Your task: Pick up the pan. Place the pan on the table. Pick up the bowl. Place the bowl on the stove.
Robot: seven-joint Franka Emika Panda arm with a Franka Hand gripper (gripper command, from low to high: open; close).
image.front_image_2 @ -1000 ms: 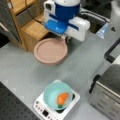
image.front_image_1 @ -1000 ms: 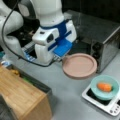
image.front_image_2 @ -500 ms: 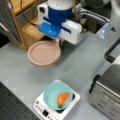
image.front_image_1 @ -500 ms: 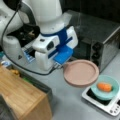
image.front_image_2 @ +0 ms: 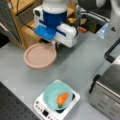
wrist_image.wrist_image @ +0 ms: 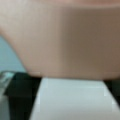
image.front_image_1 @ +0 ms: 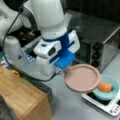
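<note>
**Pan held above the surface, bowl already on the stove**

You see the pincer (image.front_image_1: 62, 70) clamped on the pan (image.front_image_1: 82, 78) at its short handle end, under the blue and white wrist body. In both front views the pan hangs level and is raised well off the grey surface (image.front_image_2: 75, 65); its underside does not touch the surface.

In a front view the pan (image.front_image_2: 40, 55) sits toward the left, just beside the wooden block (image.front_image_2: 27, 35), well apart from the stove (image.front_image_2: 57, 108) at the bottom. In the wrist view the pan (wrist_image.wrist_image: 65, 37) fills the upper part of the picture, with a white piece directly below it.

The teal bowl (image.front_image_2: 56, 96) rests on the stove, covering most of its dark centre, with the orange carrot piece (image.front_image_2: 62, 98) inside. In a front view the pan's rim overlaps the bowl (image.front_image_1: 108, 88) from the left, and the stove (image.front_image_1: 105, 103) shows its buttons along the near edge.

The steel toaster oven (image.front_image_1: 100, 42) stands behind the pan; the wooden block (image.front_image_1: 22, 100) lies at bottom left.
</note>
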